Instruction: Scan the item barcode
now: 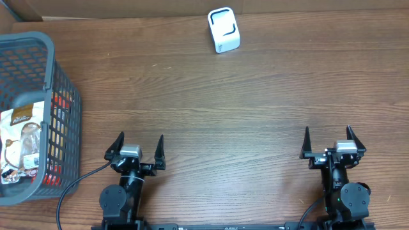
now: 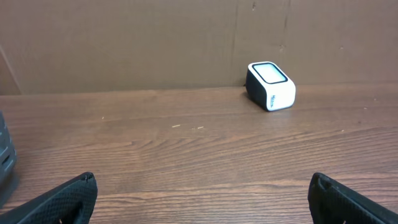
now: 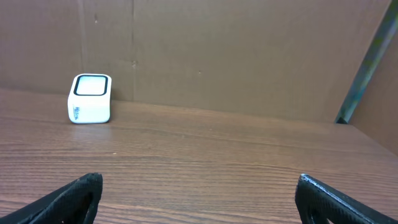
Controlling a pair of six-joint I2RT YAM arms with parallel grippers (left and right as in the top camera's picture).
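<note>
Left tool (image 1: 140,140) and right tool (image 1: 328,135) stand wide, empty. I judge the packet (image 1: 22,134) may snag the basket (image 1: 67,102) wall or miss the scanner (image 1: 223,30).

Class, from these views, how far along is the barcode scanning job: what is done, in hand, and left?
Done: nothing; the packet lies in the basket, far from the scanner. In hand: nothing; the left end effector and right end effector are open and empty. Left: lift an item and show its barcode to the scanner.
</note>
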